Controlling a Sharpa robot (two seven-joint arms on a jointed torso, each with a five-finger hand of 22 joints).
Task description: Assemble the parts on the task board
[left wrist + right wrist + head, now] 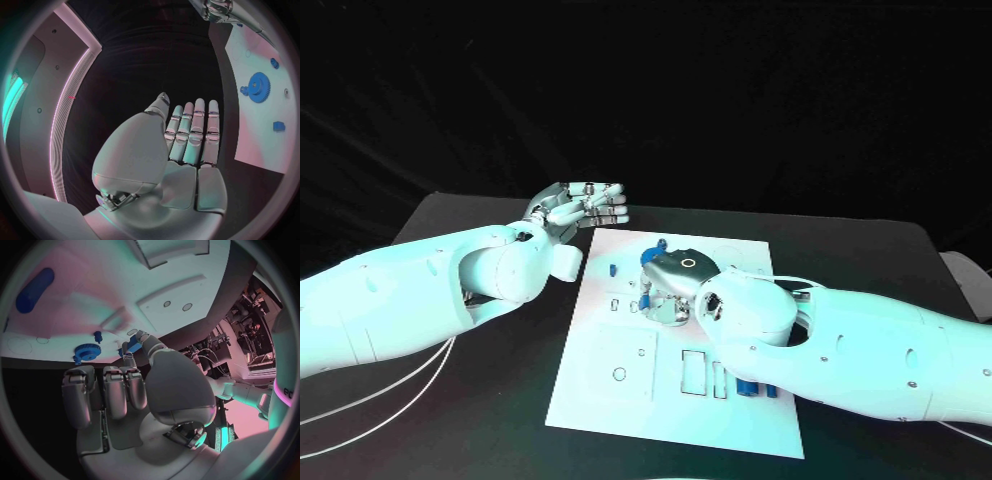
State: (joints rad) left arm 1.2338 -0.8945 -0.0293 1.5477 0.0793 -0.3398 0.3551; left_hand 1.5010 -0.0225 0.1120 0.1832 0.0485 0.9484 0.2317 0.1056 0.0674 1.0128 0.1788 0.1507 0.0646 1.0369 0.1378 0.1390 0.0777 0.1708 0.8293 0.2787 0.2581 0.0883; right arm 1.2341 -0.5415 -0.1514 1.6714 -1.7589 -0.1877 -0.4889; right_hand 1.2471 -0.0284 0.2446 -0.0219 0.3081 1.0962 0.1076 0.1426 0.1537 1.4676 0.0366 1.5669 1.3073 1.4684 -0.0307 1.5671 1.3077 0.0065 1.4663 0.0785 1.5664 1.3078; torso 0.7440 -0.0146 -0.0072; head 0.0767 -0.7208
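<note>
The left hand [584,208] hovers beside the task board's [626,345] far-left corner, fingers extended side by side and holding nothing, while the right hand [669,284] rests over the board's centre pinching a small blue part [132,346], a blue gear [86,351] lying nearby.

Dim room, teal-pink wash, fisheye bending at rims
</note>
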